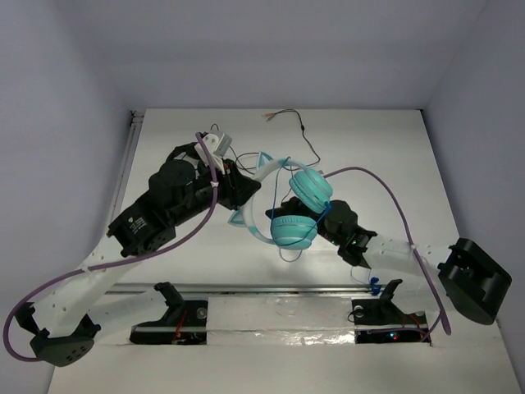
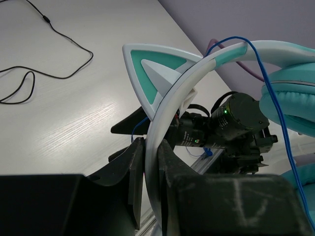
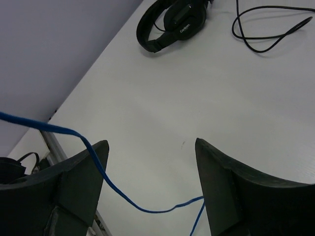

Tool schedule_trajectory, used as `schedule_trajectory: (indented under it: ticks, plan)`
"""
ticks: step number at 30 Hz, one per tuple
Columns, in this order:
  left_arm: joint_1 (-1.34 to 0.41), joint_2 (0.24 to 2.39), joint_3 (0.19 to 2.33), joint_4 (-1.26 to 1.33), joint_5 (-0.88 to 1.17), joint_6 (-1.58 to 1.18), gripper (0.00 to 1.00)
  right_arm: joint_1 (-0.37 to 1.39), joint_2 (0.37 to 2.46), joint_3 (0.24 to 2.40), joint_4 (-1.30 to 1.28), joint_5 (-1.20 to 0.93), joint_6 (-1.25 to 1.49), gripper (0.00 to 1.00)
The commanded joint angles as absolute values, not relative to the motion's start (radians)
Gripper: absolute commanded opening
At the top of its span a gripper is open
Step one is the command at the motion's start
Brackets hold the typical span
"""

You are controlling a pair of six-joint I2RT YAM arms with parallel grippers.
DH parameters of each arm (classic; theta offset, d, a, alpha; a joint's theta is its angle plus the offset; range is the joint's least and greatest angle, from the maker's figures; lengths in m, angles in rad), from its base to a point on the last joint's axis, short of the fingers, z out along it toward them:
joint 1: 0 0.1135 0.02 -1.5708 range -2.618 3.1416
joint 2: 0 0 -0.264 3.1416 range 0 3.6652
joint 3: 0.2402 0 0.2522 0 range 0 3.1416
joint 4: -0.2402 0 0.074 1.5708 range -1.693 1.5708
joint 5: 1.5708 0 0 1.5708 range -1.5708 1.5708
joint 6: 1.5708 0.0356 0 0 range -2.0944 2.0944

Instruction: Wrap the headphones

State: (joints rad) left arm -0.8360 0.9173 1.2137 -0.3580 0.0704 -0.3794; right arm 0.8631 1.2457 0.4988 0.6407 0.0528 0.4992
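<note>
**Band pinched, cable slack: where this could slip**

The headphones (image 1: 291, 209) sit mid-frame in the top view, lifted off the bench (image 1: 394, 164). The left end effector (image 2: 151, 164) is closed on the pale headband (image 2: 165, 110), just below a cat ear (image 2: 152, 73). The band curves out of the jaws toward the upper right of the left wrist view. The right end effector (image 3: 150, 167) stands wide and grips nothing. The blue cable (image 3: 123, 196) droops across its gap, passing the finger at the lower left of the right wrist view (contact there unclear).

Risks, as I judge them:
- The hold is a single narrow pinch on a smooth curved band, so a tug on the cable could swivel or slide the headphones in the jaws.
- The cable is thin and slack. Closing the right jaws could miss it, or catch it badly and leave a loose loop.
- The ear cups (image 1: 310, 189) hang close to the right arm, so a winding sweep could knock them.
- The black headphones (image 3: 172, 22) and black cable (image 3: 268, 29) lie at the top of the right wrist view, well apart, so snagging looks unlikely.
</note>
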Motion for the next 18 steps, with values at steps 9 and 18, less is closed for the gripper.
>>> schedule_trajectory:
  ticks: [9,18]
  plan:
    - [-0.838,0.949,1.353,-0.288,-0.059,-0.405,0.00,0.856,1.339,0.476,0.878,-0.046,0.587,0.01]
    - [-0.838,1.011,1.390,-0.235,-0.305,-0.422,0.00,0.877,1.324,0.422,0.845,-0.135,0.661,0.00]
